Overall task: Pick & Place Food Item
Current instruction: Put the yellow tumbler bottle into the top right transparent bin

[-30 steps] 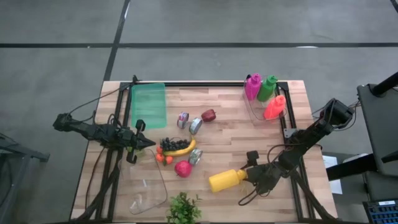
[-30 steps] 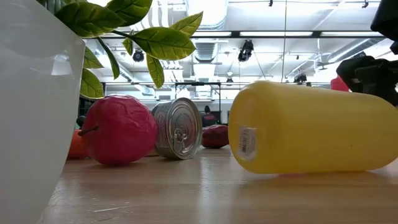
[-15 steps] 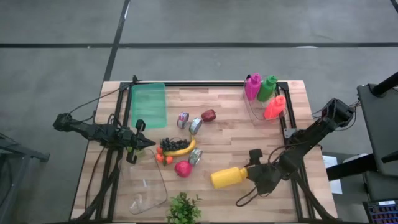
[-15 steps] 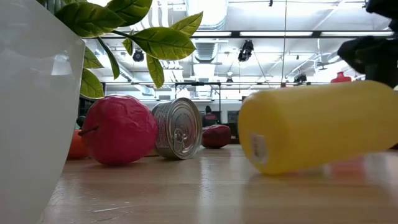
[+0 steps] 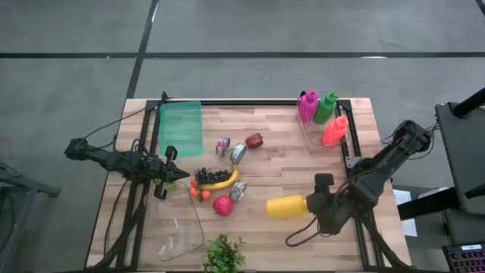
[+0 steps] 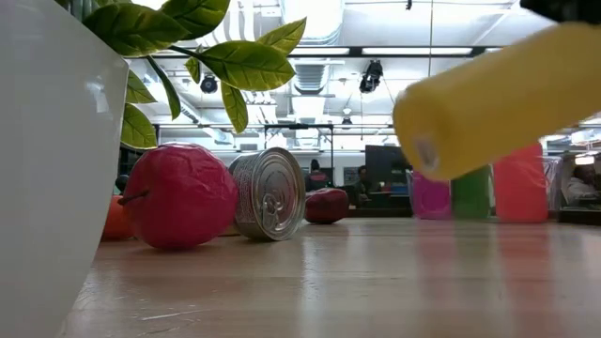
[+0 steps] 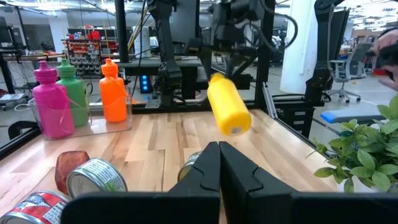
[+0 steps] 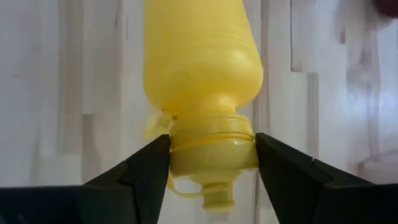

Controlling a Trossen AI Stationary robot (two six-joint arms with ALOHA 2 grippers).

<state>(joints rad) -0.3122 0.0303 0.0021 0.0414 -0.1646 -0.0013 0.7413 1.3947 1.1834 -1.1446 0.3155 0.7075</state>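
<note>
**Yellow bottle lifted off the table in the right gripper**

We take the wooden table (image 5: 265, 171) as our landmark and read across it from its left side.

At the left edge the left gripper (image 5: 182, 175) waits high over the boards, its two fingers (image 7: 219, 168) pressed together with nothing between them. Just behind it lies a green mat (image 5: 181, 129). Right beside its tip we see a cluster of food: dark grapes (image 5: 208, 175), a banana (image 5: 221, 183), small orange fruits (image 5: 199, 192), a red apple (image 5: 223, 205) and a tin can (image 5: 239, 190) lying on its side. A little farther back near the table's middle lie two more cans (image 5: 230, 149) and a dark red fruit (image 5: 255, 140). At the front edge sit a clear container (image 5: 182, 235) and a potted plant (image 5: 223, 254).

Right of the middle, the yellow bottle (image 5: 286, 206) hangs clear of the table top, tilted with its base lower toward the left in the low view (image 6: 498, 103). The right gripper (image 5: 317, 205) clamps it by the neck: in its wrist view the fingers (image 8: 149, 168) sit on either side of the cap ring, closed partway on it.

At the far right corner stand three bottles, pink (image 5: 307, 105), green (image 5: 326, 107) and orange (image 5: 334, 130), inside a clear holder.
</note>
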